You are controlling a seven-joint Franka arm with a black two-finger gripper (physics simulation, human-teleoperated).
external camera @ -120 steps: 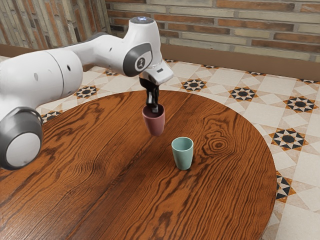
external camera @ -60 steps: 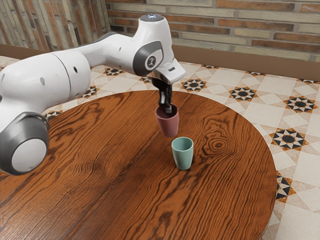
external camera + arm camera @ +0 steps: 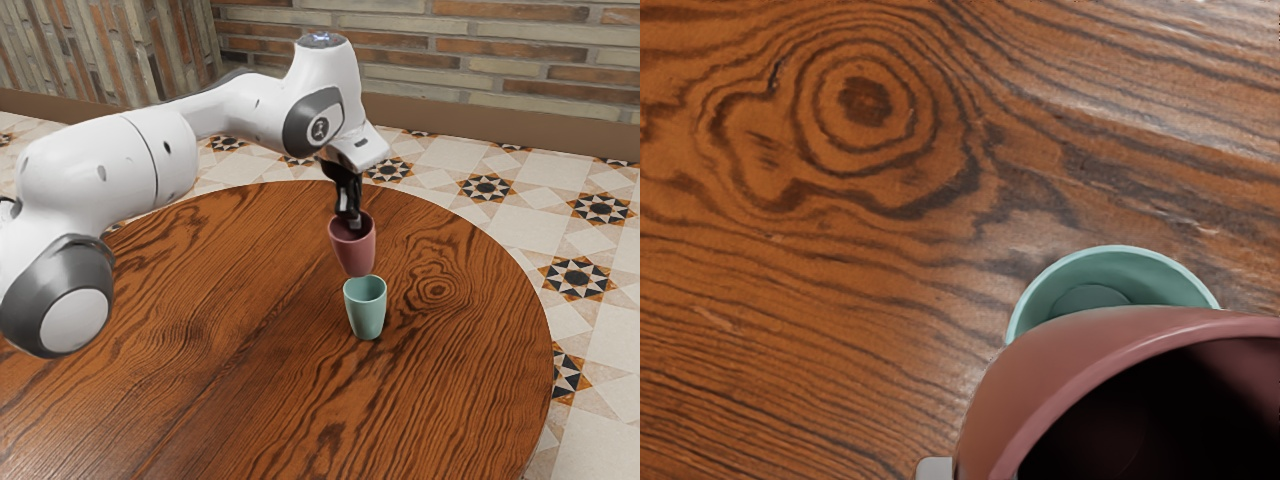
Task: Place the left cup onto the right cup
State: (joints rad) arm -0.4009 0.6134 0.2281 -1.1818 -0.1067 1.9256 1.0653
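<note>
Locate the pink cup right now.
In the exterior view the pink cup hangs from the gripper near the middle of the table, just above the teal cup and slightly toward that view's left of it.

Arm [image 3: 200,130] comes in from exterior view's upper left, over table [image 3: 200,380]. Gripper [image 3: 349,218] clamps lifted cup [image 3: 352,248] at its rim, one finger inside, one outside; cup hangs approx. upright, off the tabletop. Standing cup [image 3: 365,305] sits on table just below it, a bit toward exterior view's right; whether they touch can't be told. Wood knot [image 3: 437,292] lies just beside standing cup, exterior view's right. Wrist view: lifted cup [image 3: 1090,390] under hand, overlapping standing cup [image 3: 1040,290]; knot [image 3: 865,100] on table [image 3: 790,300] beyond.
</note>
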